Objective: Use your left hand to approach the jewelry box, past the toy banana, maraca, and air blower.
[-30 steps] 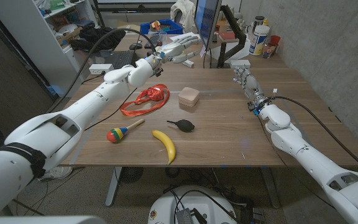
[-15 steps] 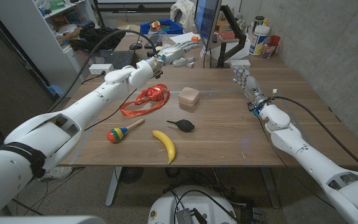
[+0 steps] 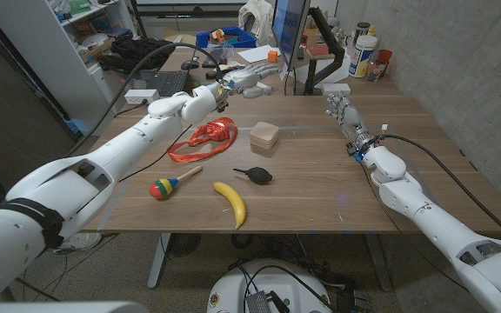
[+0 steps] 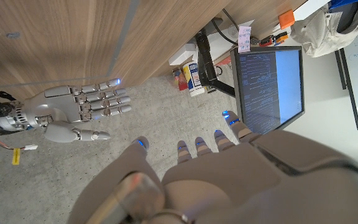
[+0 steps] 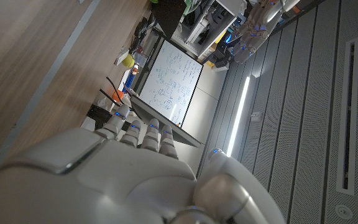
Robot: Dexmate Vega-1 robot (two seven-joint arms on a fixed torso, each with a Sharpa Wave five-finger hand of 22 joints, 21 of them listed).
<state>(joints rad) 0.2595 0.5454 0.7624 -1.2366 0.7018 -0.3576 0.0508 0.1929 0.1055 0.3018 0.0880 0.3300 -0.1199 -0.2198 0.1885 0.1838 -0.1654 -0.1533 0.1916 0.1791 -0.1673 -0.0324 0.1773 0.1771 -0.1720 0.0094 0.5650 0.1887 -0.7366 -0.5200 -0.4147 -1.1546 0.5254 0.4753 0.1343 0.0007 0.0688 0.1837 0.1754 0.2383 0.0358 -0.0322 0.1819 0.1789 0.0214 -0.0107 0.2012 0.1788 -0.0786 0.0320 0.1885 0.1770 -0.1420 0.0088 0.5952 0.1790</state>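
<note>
The left hand (image 3: pixel 243 80) hovers open-fingered beyond the box (image 3: pixel 264 136) — coming down, it could overshoot or snag the red ribbon (image 3: pixel 205 137) beside it — holding nothing.

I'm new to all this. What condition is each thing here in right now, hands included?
left hand: raised over the table's far edge, fingers apart, holding nothing.
right hand: at the table's far right, fingers apart, holding nothing.
jewelry box: lid closed, untouched.
air blower: lying on its side.
toy banana: lying flat.
maraca: lying on its side.
red bag: crumpled.
</note>
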